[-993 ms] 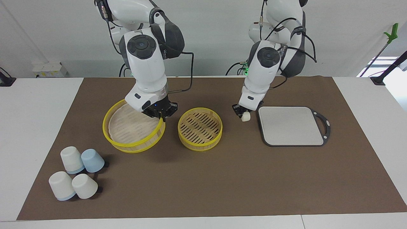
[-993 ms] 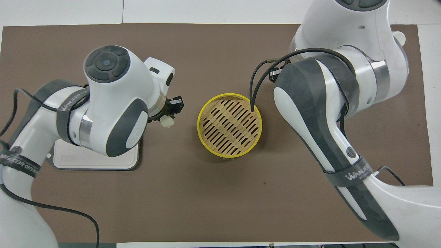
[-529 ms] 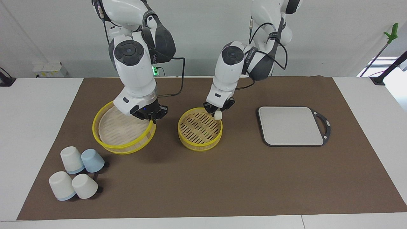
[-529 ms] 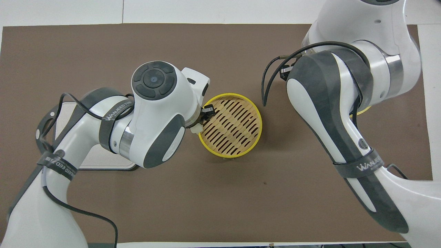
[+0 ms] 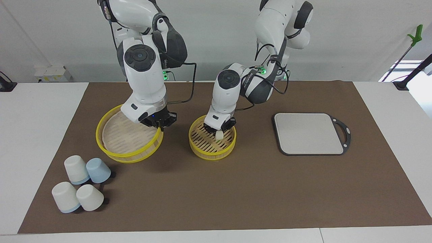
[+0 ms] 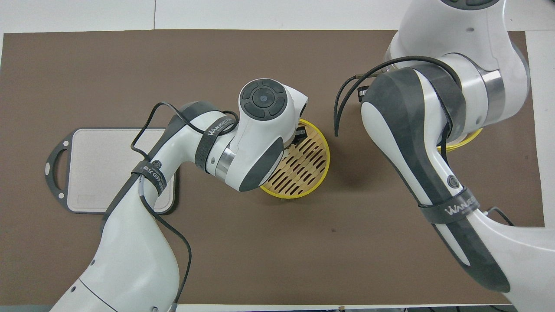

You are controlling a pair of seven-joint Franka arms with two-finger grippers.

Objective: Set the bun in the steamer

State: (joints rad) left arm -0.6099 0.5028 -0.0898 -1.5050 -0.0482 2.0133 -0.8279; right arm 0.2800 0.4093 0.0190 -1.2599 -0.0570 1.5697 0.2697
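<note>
The bun [image 5: 219, 135] is held between the closed fingers of the left gripper [image 5: 218, 132], over the slatted floor of the steamer [image 5: 212, 152] at mid-table. The lid [image 5: 128, 156], tilted, is gripped at its rim by the right gripper [image 5: 158, 125], toward the right arm's end.

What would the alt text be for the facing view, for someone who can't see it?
The left hand holds a small white bun low over the slatted floor of an open yellow steamer on a brown mat. The right hand grips the rim of the matching lid; a grey board and four upturned cups sit aside.
</note>
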